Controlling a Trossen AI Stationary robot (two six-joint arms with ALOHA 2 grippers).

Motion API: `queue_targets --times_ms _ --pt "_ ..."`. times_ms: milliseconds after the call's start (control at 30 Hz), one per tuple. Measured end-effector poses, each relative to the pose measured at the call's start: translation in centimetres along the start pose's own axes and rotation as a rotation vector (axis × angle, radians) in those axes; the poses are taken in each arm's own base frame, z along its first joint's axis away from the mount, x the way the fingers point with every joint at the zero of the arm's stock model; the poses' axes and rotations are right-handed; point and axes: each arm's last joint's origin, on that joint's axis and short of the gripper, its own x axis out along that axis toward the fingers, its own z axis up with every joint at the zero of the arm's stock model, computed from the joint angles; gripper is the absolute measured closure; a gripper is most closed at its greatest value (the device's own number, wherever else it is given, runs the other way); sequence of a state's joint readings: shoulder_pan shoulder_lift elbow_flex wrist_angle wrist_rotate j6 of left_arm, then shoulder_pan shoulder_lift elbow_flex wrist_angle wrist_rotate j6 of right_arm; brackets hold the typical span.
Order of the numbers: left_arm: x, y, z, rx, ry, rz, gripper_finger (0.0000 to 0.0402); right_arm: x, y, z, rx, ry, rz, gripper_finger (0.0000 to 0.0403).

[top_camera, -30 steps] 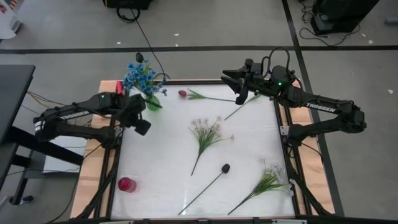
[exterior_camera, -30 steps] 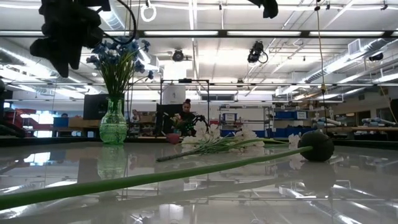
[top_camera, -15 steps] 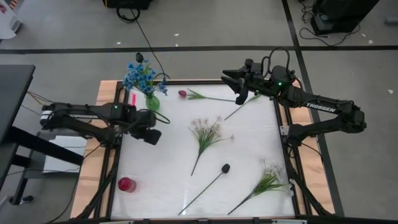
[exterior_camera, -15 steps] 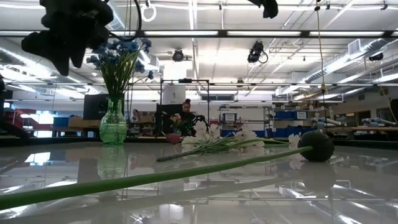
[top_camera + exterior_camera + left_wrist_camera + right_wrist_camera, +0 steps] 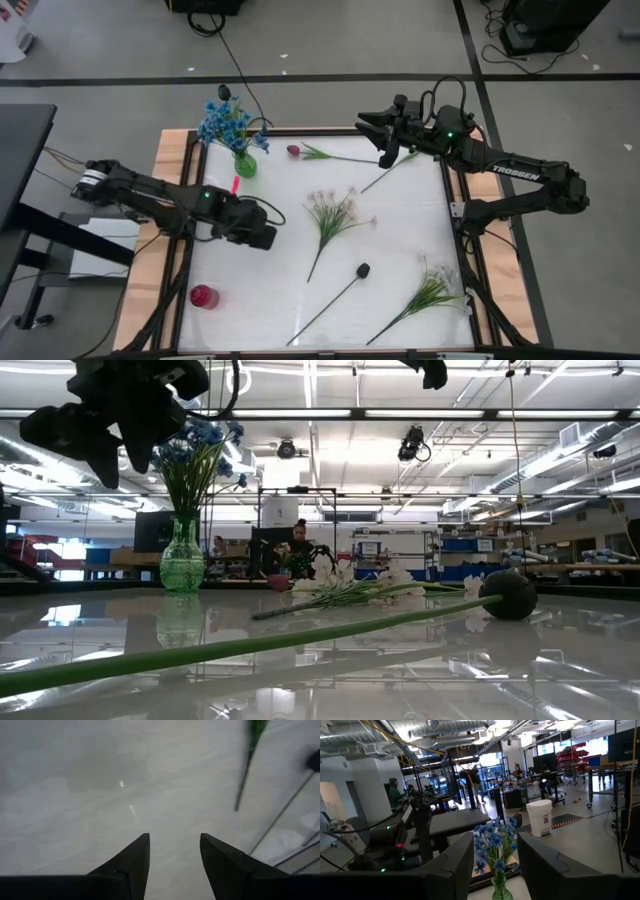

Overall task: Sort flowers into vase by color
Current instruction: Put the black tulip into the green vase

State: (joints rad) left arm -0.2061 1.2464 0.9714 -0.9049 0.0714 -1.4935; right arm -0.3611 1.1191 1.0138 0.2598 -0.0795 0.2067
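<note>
The left pincer [image 5: 262,236] hangs over bare white table [image 5: 260,290] with its fingers apart and nothing between them, as the left wrist view shows; a second ago it was up beside the green vase [image 5: 245,163], so it has swung away from the vase and out toward the middle of the table. That move fits an empty pincer going for the next stem: the blue flowers [image 5: 226,122] already stand in the vase behind it. Just ahead of it lies the white-blossomed sprig [image 5: 330,218], and beyond that the blackish bud [image 5: 363,270] on its long stem. Further off are a second white sprig [image 5: 432,290], the dark pink tulip bud [image 5: 293,151] near the vase, and a small red vase [image 5: 204,296] at the near corner, still without flowers. The right pincer [image 5: 372,127] waits unmoved above the far edge, fingers apart and empty, looking toward the blue bouquet.
</note>
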Motion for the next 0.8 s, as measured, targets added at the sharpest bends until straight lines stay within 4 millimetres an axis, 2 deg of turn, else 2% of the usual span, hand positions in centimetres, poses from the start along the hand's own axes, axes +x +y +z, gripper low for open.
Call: queue_targets --times_ms 467,800 --pt "5.1 -4.6 -1.6 -0.089 0.002 -0.2 0.0224 0.0 0.0 0.0 0.0 0.0 0.0 0.0243" --pt "8.1 -6.5 -2.0 -0.131 0.022 -0.286 0.0224 0.0 0.0 0.0 0.0 0.0 0.0 0.0243"
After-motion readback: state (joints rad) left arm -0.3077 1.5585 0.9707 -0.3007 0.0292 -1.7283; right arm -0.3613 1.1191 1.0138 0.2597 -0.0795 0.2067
